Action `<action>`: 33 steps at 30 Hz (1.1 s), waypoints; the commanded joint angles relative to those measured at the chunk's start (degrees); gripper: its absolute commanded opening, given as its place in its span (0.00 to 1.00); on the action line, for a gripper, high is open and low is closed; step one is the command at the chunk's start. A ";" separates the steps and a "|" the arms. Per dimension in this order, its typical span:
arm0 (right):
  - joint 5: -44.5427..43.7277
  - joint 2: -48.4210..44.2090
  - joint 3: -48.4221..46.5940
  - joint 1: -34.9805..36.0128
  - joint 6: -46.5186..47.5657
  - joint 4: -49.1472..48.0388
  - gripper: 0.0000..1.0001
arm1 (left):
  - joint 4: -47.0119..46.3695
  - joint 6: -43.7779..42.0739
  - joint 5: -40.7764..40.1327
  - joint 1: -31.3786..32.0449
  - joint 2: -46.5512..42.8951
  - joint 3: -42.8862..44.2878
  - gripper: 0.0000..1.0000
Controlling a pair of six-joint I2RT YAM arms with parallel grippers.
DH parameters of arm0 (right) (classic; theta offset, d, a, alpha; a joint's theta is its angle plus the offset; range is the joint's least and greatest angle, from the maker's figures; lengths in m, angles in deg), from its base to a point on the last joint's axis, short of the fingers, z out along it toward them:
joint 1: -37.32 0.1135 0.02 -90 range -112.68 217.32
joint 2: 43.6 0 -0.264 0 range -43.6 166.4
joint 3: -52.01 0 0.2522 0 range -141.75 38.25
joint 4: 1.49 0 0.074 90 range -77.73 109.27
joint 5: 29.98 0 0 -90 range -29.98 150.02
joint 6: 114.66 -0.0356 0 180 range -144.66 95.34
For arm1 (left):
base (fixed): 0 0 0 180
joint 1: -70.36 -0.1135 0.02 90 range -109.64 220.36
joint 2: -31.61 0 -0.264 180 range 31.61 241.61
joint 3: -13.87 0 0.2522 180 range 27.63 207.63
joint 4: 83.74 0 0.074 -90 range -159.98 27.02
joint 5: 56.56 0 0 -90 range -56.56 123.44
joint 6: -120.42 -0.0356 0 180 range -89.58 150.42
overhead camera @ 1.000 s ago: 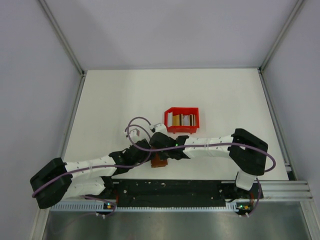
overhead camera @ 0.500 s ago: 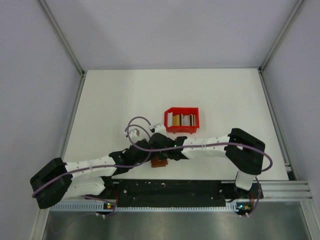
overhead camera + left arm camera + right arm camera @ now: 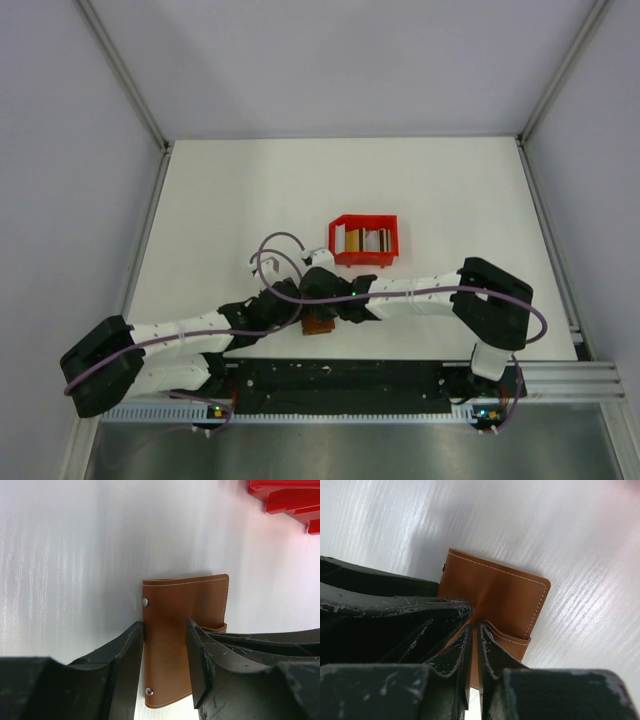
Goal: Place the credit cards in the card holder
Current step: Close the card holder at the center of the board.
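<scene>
The brown card holder [image 3: 319, 324] lies closed near the table's front edge, between both arms. My left gripper [image 3: 165, 625] stands partly open over the card holder [image 3: 182, 610], one finger at its snap edge and the other resting on its cover. My right gripper [image 3: 475, 627] is shut on a thin brown flap by the closing tab of the card holder [image 3: 505, 592]. From above, the left gripper [image 3: 290, 312] and right gripper [image 3: 322, 308] meet at it. The credit cards [image 3: 362, 239], gold and whitish, stand in the red bin [image 3: 364, 262].
The red bin [image 3: 290, 500] sits just beyond the card holder, towards the table's middle. The black base rail [image 3: 340, 378] runs in front of the holder at the near edge. Metal frame posts border the table on both sides.
The right arm has edged slightly to the left. The left arm and the card holder have stayed where they were.
</scene>
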 commanded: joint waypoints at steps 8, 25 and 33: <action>2.19 -4.77 2.75 -0.09 4.64 -4.46 0.24 | 5.54 -1.22 1.05 -0.10 0.21 -1.17 0.45; 0.35 -15.49 12.59 -2.28 -1.93 -8.87 0.17 | 0.55 -6.49 4.20 -0.10 -6.11 -1.43 0.47; 2.37 -14.53 14.62 -2.72 -3.96 -11.24 0.06 | -6.75 -11.15 10.98 -0.10 -4.10 -0.73 0.48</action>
